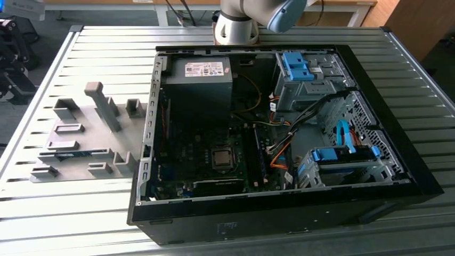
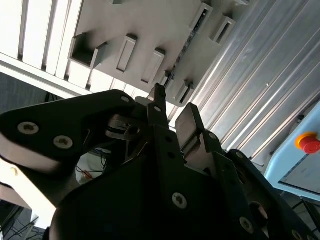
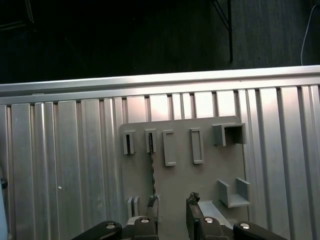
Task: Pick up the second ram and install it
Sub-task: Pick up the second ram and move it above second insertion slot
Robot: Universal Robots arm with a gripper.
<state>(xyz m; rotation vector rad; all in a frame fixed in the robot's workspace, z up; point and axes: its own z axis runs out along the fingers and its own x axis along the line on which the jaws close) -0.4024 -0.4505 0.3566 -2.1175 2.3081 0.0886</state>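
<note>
Second ram (image 3: 152, 170), seen edge-on, stands in slotted blocks of the grey holder plate (image 3: 200, 185) on the ribbed worktop (image 3: 60, 150), beside the open computer case (image 1: 284, 213). The fingers (image 3: 195, 220) are spread over the plate and hold nothing. Their bases are cut off; the ram's chips are indistinct.

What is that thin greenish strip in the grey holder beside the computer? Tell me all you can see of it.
It is the second ram, a long, narrow blue-green circuit-board stick. It stands on its long edge, seen edge-on in the first wrist view, its ends slotted into blocks of the grey holder plate. The open gripper is apart from it.
</note>
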